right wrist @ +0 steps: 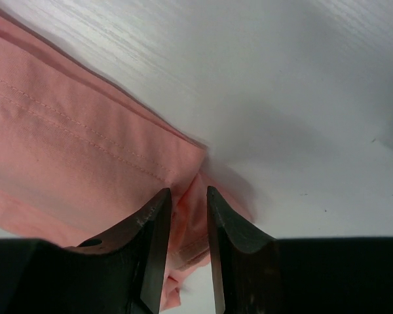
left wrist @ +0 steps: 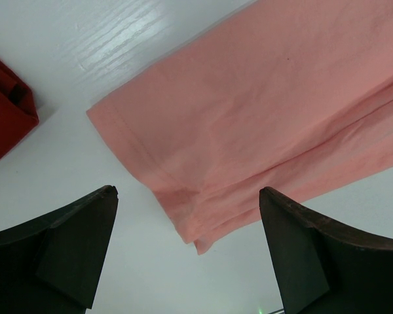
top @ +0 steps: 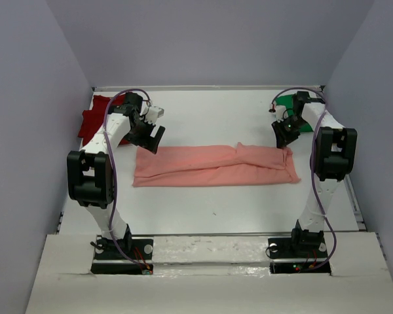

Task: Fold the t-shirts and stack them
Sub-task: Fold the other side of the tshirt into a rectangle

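We find the salmon-pink t-shirt lying as a long folded band across the middle of the frame, flat on the table. At the band's right end, the right gripper is closing on a raised fold of the upper corner, probably so this end can be carried over. The left gripper hovers over the left end with its jaws spread wide and holds nothing; we judge it is placed to take the matching corner. The dark red t-shirt sits upper left and the green t-shirt upper right, which leaves the centre for folding.

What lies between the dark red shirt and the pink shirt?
Nothing: bare table separates the dark red shirt from the pink shirt, shown in the left wrist view.
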You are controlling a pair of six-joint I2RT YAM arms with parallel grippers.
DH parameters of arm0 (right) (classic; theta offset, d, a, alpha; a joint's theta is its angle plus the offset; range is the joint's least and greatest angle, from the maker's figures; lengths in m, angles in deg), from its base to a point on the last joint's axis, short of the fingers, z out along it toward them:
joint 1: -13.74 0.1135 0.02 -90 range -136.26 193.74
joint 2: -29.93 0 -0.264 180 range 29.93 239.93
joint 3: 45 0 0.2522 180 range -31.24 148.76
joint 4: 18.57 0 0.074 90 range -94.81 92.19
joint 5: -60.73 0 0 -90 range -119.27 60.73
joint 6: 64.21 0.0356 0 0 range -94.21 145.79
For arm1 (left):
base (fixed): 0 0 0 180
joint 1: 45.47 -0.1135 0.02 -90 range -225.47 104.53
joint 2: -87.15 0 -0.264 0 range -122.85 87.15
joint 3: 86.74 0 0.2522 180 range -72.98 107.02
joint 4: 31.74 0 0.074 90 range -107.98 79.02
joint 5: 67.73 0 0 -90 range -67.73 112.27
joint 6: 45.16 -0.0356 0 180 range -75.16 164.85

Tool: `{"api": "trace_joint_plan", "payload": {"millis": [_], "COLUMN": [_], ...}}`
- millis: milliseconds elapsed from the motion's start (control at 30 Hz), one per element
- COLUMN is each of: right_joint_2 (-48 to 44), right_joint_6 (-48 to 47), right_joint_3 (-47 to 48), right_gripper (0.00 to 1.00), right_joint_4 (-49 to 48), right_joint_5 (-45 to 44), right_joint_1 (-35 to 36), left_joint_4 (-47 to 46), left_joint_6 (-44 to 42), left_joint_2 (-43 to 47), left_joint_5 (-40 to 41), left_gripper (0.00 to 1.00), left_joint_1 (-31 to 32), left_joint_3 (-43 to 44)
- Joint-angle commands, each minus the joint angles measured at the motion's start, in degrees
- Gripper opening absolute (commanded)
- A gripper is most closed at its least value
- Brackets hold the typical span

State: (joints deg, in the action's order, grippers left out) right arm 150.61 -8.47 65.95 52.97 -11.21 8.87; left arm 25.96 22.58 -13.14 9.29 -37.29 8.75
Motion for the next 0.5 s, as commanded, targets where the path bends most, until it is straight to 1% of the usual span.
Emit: {"api": "trace_joint_plan", "payload": {"millis": [0, 33, 133, 167, 200, 233, 267, 467], "right_joint_2": [-1.94, -1.94, -1.94, -1.86, -1.68, -1.51, -1.33, -1.15], "right_joint_6": [0.33, 0.42, 0.60, 0.69, 0.69, 0.86, 0.86, 1.13], "right_joint_3": [-0.51, -0.42, 0.19, 0.72, 0.72, 1.25, 1.42, 3.62], "right_gripper": [0.34, 0.33, 0.24, 0.17, 0.13, 0.04, 0.00, 0.00], "right_joint_4": [-1.27, -1.18, -1.09, -1.00, -0.91, -0.83, -0.74, -0.21], "right_joint_5": [1.45, 1.62, 2.41, 2.85, 2.94, 3.12, 3.55, 3.21], "right_joint_1": [-0.32, -0.32, -0.32, -0.32, -0.32, -0.32, -0.32, -0.32], "left_joint_4": [0.97, 1.06, 1.06, 1.06, 0.97, 0.97, 0.88, 0.71], "left_joint_6": [-0.68, -0.68, -0.68, -0.59, -0.59, -0.68, -0.59, -0.50], "left_joint_2": [1.94, 1.94, 2.03, 2.03, 2.03, 2.03, 2.03, 2.20], "left_joint_5": [0.14, 0.14, 0.05, 0.05, 0.05, 0.05, -0.03, 0.23], "left_gripper": [0.99, 0.99, 0.99, 0.99, 0.99, 0.99, 0.99, 0.99], "left_joint_1": [0.16, 0.16, 0.16, 0.16, 0.16, 0.08, 0.16, 0.08], "left_joint_3": [0.36, 0.44, 0.44, 0.36, 0.36, 0.09, 0.01, -0.26]}}
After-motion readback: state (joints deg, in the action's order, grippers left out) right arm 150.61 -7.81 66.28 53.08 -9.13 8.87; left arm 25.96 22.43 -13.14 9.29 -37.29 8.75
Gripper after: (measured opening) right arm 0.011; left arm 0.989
